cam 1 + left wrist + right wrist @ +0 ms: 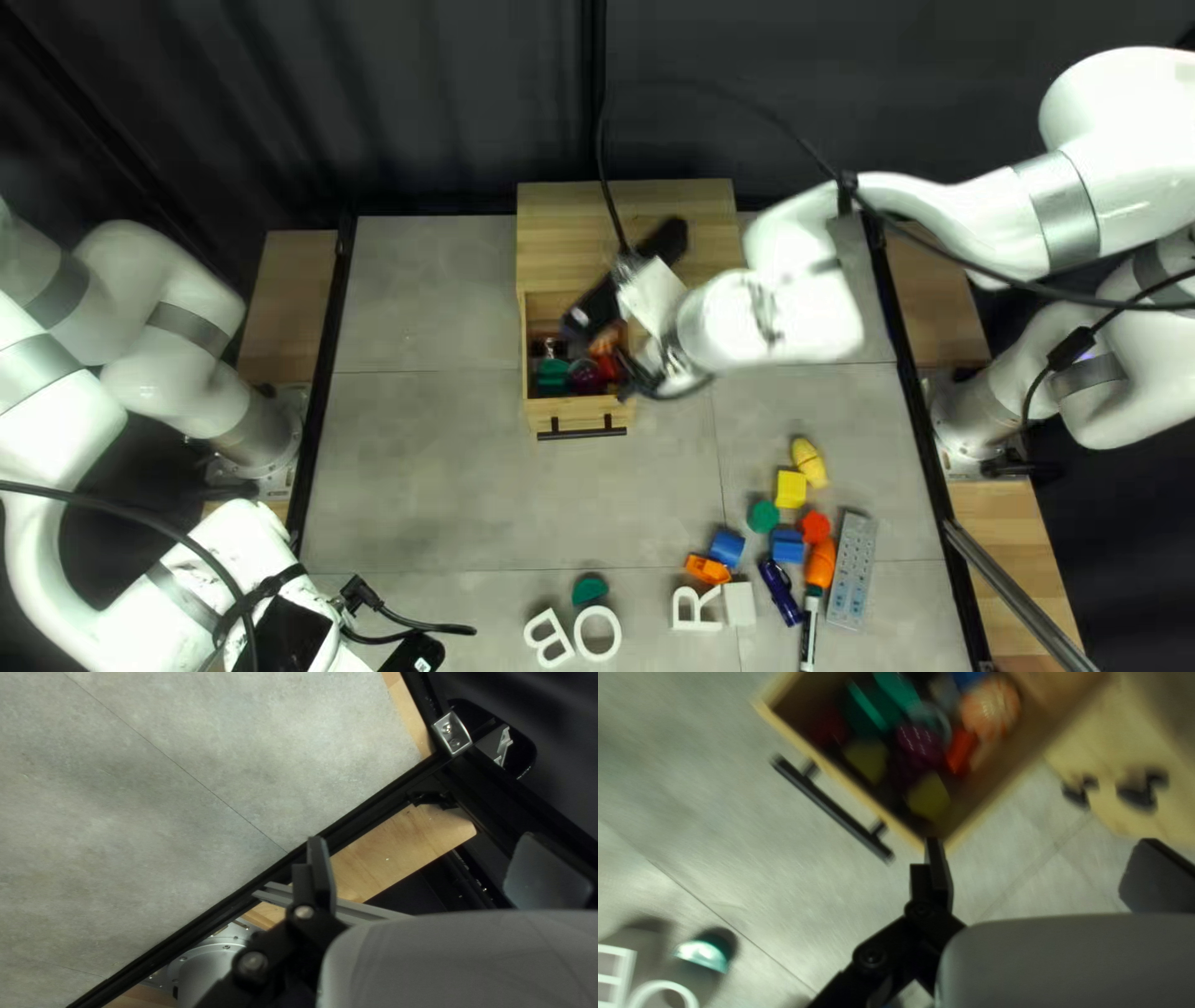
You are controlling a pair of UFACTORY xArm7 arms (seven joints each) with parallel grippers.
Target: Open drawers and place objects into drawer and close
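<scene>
Spread wide, with nothing between its fingers, the left gripper (434,874) hangs at the near left of the worktop (411,479). To its right, near the near edge, lie a white letter B (548,637), a white letter O (598,634) and a green piece (589,590) just beyond them. The letters look flat and thin, so a grasp set slightly high would likely skim over them.

Farther off, around the middle, the wooden cabinet (623,205) has one drawer (583,412) pulled out, its black handle (581,433) facing near. Inside is a crowded mix, including a red piece (962,753) and an orange ball (990,710). If anything in that pile sits above the rim, it could jam under the cabinet as the drawer closes, and another object dropped on top would make that likelier.

Over the drawer and cabinet, the right gripper (1047,874) is also parted and empty. A low sideways swing could catch a finger on the drawer wall and drag it askew.

At the near right, loose things crowd together: a white letter R (695,609), a blue pen (779,592), a yellow block (791,488), a grey strip (853,570). Wide fingers coming down there may knock neighbours away, and rounded pieces could roll.
</scene>
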